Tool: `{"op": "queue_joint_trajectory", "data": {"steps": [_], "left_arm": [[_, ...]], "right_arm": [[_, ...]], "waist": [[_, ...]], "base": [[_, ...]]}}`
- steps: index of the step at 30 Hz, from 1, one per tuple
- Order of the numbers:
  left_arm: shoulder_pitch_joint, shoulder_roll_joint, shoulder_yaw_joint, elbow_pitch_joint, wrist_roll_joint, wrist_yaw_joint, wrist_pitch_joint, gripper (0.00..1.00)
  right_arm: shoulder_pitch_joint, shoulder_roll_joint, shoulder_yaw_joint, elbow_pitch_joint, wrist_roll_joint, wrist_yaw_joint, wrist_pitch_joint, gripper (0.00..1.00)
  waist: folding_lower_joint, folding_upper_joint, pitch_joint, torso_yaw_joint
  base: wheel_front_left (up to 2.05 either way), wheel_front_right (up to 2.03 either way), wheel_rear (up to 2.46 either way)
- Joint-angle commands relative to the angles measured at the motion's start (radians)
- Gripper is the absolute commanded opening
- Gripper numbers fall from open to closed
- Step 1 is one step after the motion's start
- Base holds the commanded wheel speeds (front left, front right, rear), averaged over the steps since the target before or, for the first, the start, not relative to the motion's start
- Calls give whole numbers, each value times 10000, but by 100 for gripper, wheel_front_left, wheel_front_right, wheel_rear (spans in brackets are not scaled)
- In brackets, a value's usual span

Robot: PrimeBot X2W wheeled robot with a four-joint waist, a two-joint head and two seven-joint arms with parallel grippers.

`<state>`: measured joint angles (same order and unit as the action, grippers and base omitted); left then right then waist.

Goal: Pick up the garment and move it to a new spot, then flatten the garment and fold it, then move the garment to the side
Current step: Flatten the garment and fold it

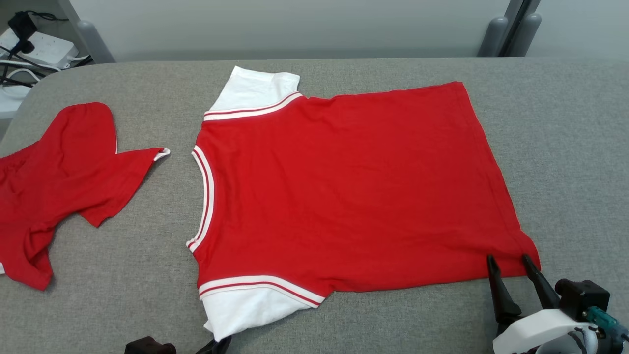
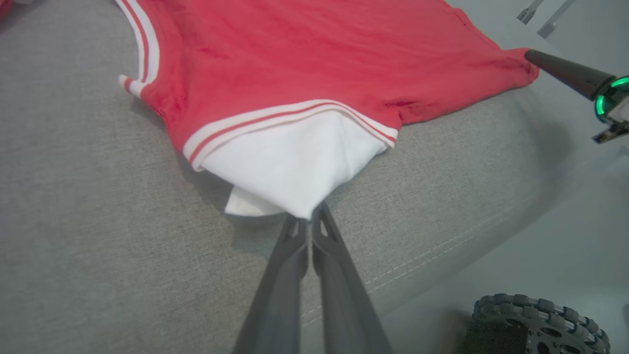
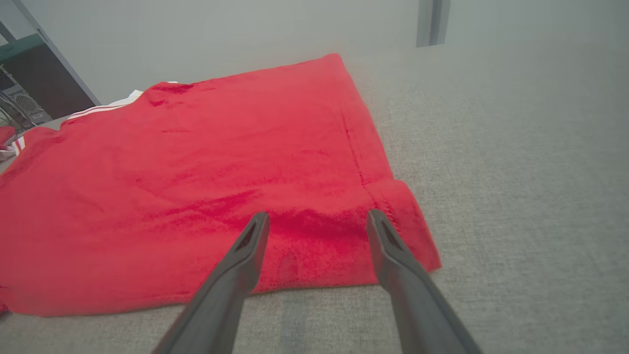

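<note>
- The flatten-and-fold step is judged to be in hand: the garment [image 1: 344, 187] is spread flat on the grey surface [image 1: 565, 147], neckline toward the head view's left, hem toward its right.
- The left gripper [image 2: 309, 219] is pressed together on the tip of the near white sleeve [image 2: 290, 167].
- The right gripper [image 3: 319, 221] is held spread over the near hem corner [image 3: 410, 231]; nothing is pinched, and whether the cloth is touched cannot be told.
- Next, a closing of the right jaws on that corner seems called for, so the near edge can be lifted by both.
- A second red garment [image 1: 64, 182] lies apart, at the left.
</note>
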<state>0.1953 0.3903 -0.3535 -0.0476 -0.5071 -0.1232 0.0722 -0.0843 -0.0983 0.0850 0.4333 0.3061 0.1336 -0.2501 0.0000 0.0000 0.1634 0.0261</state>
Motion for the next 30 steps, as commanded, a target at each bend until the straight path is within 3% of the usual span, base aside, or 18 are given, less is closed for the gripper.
{"op": "queue_joint_trajectory", "data": {"steps": [1,10,21,24,25,26,27,29,30], "left_arm": [[-246,323,218,-447,-161,-73,28,0],[-575,506,22,-434,-113,-48,-214,0],[-694,470,43,-62,10,94,-550,0],[-748,483,43,-43,45,127,-595,0],[-762,490,39,-46,61,141,-598,0],[-762,490,39,-46,61,141,-598,0],[-773,496,30,-52,79,153,-604,0],[-794,501,11,-61,129,168,-665,0],[-794,499,1,-53,137,176,-680,0]], "right_arm": [[-456,-103,114,12,-35,-29,-116,100],[-897,-111,-498,1180,-162,-29,-116,100],[-761,-76,-749,1382,-158,-29,-116,99],[-826,-70,-772,1549,-128,-29,-116,77],[-834,-67,-793,1641,-109,-29,-116,64],[-834,-67,-793,1641,-109,-29,-116,64],[-846,-64,-814,1732,-89,-29,-116,49],[-881,-64,-803,1859,-65,-29,-116,38],[-905,-65,-769,1914,-43,-29,-116,14]], "waist": [[0,0,94,0],[0,0,256,56],[0,0,268,-11],[0,0,210,-24],[0,0,186,-23],[0,0,186,-23],[0,0,166,-21],[0,0,133,-30],[0,0,117,-42]], "base": [[0,0,0],[0,0,0],[0,0,0],[0,0,0],[0,0,0],[0,0,0],[0,0,0],[0,0,0],[0,0,0]]}}
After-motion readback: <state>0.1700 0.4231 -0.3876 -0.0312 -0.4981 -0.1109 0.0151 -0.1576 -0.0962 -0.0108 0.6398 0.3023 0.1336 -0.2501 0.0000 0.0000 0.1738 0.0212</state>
